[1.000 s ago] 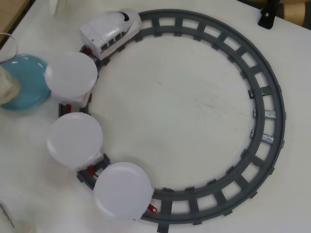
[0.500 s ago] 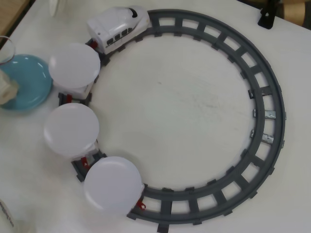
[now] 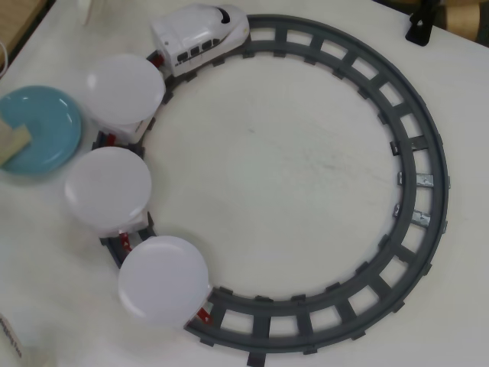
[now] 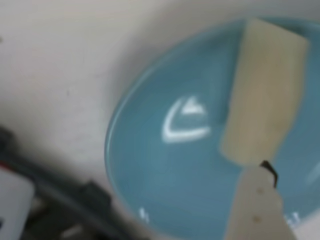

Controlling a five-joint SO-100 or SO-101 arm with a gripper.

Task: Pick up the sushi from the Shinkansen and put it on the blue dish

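Observation:
The blue dish (image 3: 46, 126) sits at the left of the overhead view, outside the track. The cream-beige sushi (image 3: 11, 145) is over its left part, at the frame edge. In the wrist view the sushi (image 4: 262, 95) lies over the inside of the blue dish (image 4: 165, 165). One pale fingertip (image 4: 256, 210) of my gripper touches the sushi's near end; the other finger is out of view, so I cannot tell whether it grips. The white Shinkansen (image 3: 200, 34) stands on the track at the top, pulling three cars with bare white plates (image 3: 124, 88).
The grey circular track (image 3: 412, 145) fills the middle and right of the white table. A black stand (image 3: 422, 27) is at the top right. A track piece (image 4: 60, 197) shows at the wrist view's lower left.

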